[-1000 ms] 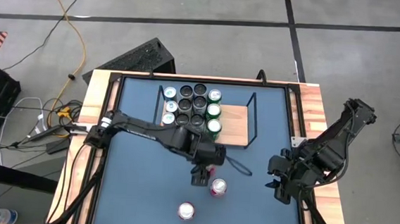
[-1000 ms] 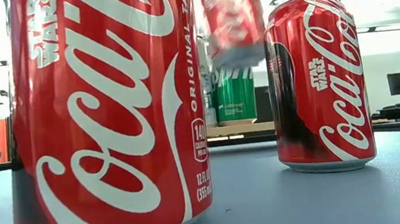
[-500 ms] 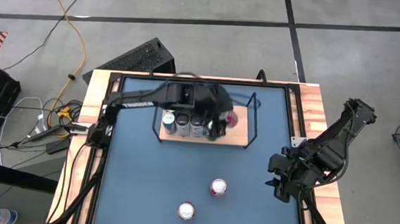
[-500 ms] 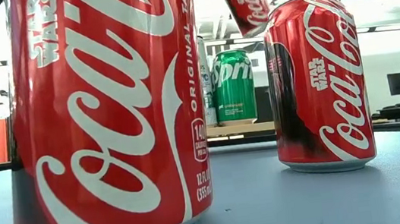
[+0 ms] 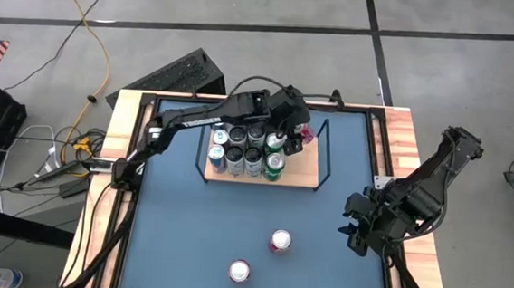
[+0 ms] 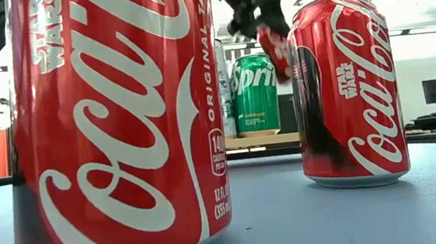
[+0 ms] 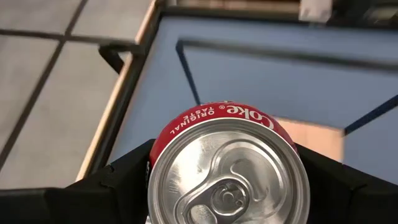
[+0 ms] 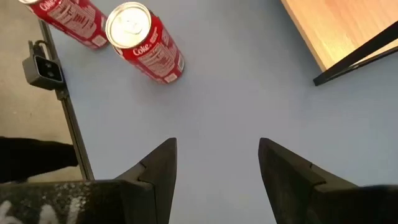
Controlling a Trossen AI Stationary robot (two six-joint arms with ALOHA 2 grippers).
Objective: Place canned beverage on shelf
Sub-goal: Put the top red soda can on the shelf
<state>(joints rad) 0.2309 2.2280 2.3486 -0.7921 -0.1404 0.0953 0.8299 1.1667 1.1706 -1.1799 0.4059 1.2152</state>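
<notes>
Left gripper, jaws clamped on a red Coke can above the shelf at table's twelve o'clock; right gripper idles agape at three o'clock.

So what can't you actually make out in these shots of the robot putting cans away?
- High view: the left gripper covers most of its red can; whether it touches the shelf is unclear.
- Low view: two near Coke cans block most of the shelf; the held can is half hidden.
- Left wrist view: the can's top fills the lower middle of the frame, hiding what is below.
</notes>
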